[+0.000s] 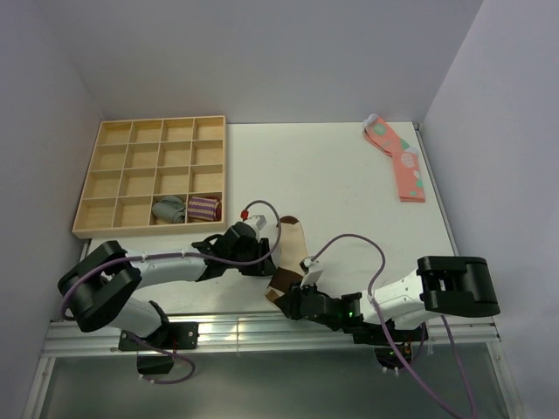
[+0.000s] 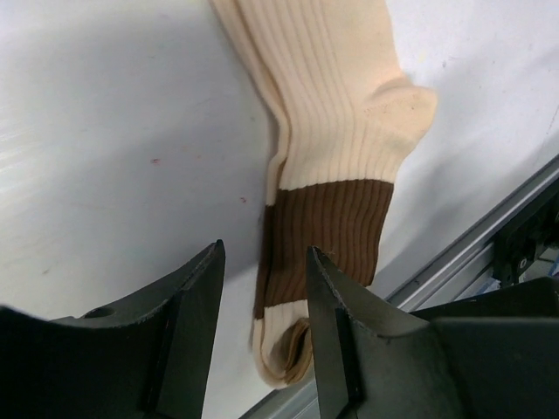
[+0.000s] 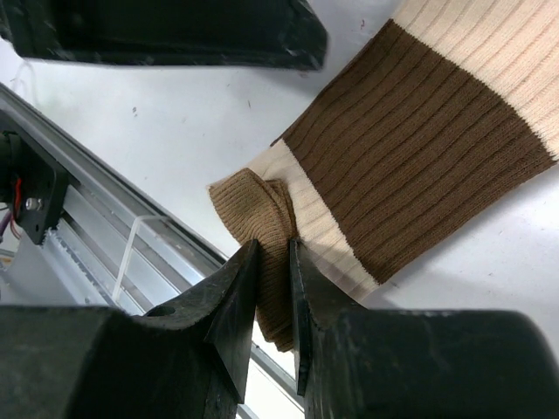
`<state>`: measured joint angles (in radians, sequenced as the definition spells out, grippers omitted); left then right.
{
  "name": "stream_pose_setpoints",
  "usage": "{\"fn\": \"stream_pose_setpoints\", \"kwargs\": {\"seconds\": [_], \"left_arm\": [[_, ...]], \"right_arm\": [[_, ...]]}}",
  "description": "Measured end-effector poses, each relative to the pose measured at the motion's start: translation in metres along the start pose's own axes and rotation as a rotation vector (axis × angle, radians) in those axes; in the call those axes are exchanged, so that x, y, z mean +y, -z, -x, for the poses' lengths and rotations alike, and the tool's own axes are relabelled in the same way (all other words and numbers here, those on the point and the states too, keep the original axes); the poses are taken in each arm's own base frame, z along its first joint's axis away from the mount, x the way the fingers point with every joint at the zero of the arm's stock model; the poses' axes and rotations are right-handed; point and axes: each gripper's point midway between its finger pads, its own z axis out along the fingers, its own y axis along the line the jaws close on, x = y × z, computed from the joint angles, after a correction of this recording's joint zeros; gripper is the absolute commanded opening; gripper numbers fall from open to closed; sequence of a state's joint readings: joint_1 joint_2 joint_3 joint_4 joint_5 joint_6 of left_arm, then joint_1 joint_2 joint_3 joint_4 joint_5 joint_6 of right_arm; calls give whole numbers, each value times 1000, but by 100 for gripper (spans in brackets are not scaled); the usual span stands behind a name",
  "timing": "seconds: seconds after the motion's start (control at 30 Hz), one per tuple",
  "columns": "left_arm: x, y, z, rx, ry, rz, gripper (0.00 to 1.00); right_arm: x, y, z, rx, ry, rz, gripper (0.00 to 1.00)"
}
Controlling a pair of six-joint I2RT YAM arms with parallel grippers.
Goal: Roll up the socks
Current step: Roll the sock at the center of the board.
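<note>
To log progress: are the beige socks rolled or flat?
Flat, not rolled: the beige socks lie stretched on the table; only the end is curled, pinched by the right hand.

Table (image 1: 332, 175): white.
Far left: wooden tray (image 1: 140, 182).
Far right: pink socks (image 1: 402, 161).
Near edge, centre: beige socks (image 1: 289, 241), lying flat.
</note>
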<state>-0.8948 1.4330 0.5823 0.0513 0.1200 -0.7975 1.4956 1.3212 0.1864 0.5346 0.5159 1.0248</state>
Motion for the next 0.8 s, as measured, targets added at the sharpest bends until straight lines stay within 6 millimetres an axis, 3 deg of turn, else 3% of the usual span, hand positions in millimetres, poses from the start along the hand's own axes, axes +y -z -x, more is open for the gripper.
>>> {"fn": "stream_pose_setpoints", "kwargs": {"seconds": [0.2,0.27,0.3,0.43,0.67,0.8], "left_arm": [[-13,-14,-8,23,-38,-48,43],[-18,-20,-8,25,-47,-55,37],[-19,-23,-8,28,-50,-56,33],[-20,-31,-9,33,-55,-49,0],[-20,-32,-6,12,-36,-30,0],[-8,-27,-1,-20,6,11,0]], "right_arm": [[0,2,-2,11,-11,10,27],[0,2,-2,15,-12,11,27],[0,3,-2,16,-12,12,27],[0,4,-3,24,-17,17,27],[-4,7,-1,40,-23,4,27],[-8,6,4,52,-15,-6,27]]}}
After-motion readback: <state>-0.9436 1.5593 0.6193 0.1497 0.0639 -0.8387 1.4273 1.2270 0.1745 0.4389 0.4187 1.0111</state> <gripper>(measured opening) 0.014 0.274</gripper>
